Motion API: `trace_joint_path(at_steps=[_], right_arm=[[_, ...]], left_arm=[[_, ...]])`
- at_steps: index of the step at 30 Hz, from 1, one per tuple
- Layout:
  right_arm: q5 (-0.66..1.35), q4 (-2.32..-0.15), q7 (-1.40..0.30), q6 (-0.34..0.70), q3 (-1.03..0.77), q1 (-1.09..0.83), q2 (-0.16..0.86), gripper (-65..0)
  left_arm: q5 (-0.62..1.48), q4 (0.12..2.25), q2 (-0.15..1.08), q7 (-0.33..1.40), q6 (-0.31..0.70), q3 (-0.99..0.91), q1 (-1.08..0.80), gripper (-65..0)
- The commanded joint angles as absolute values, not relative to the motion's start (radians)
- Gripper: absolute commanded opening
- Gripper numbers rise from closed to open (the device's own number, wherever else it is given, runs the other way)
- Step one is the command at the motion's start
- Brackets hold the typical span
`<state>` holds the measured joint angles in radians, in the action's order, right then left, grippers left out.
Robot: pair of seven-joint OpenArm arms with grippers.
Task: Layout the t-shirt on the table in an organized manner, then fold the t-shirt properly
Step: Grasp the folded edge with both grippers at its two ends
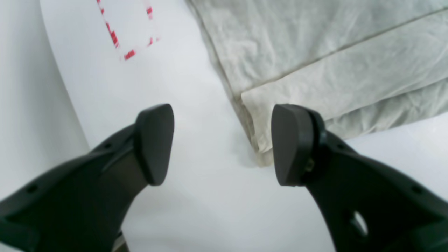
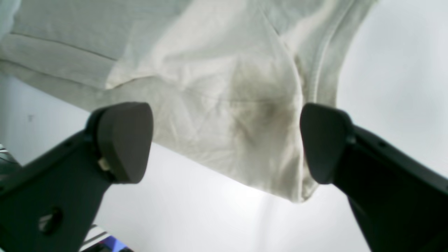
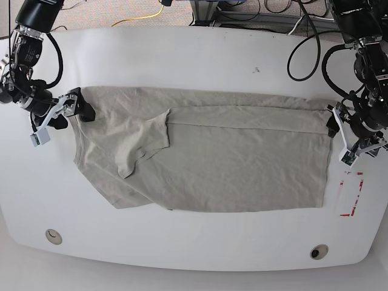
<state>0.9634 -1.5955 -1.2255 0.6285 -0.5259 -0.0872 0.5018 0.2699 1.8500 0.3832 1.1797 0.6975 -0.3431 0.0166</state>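
The khaki-grey t-shirt [image 3: 212, 163] lies spread across the white table [image 3: 194, 54], its far strip folded over and one sleeve [image 3: 145, 145] lying on the body. My left gripper [image 3: 333, 123] hovers at the shirt's right far corner. In the left wrist view it [image 1: 222, 143] is open, with the folded corner [image 1: 259, 140] just beside one finger [image 1: 290, 143] and bare table [image 1: 196, 196] between the jaws. My right gripper [image 3: 77, 108] is at the shirt's left far corner. In the right wrist view it [image 2: 225, 140] is wide open above a wrinkled shirt corner [image 2: 210, 70].
A red-outlined rectangle mark [image 3: 351, 194] lies near the table's right edge, also seen as the red mark [image 1: 119, 38]. Two round holes [image 3: 53, 236] [image 3: 319, 250] sit near the front edge. Cables [image 3: 303, 36] hang beyond the far edge.
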Motion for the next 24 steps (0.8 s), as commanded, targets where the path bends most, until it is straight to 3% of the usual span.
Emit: trace_joint_path(at_steps=[1, 9, 24], right_arm=[[0.924, -1.624, -1.182, 0.631, -0.535, -0.082, 0.529, -0.6], [0.723, -1.653, -1.086, 0.698, -0.529, -0.127, 0.524, -0.6], [0.46, -1.532, -0.966, 0.698, -0.533, -0.12, 0.45, -0.8]], left_arm=[[0.272, 1.87, 0.398, 1.129, 0.698, -0.352, 0.008, -24.3], [0.226, 1.865, 0.395, 1.058, 0.698, -0.352, -0.01, -24.3], [0.136, 1.86, 0.352, 0.947, 0.698, -0.349, -0.033, -24.3]])
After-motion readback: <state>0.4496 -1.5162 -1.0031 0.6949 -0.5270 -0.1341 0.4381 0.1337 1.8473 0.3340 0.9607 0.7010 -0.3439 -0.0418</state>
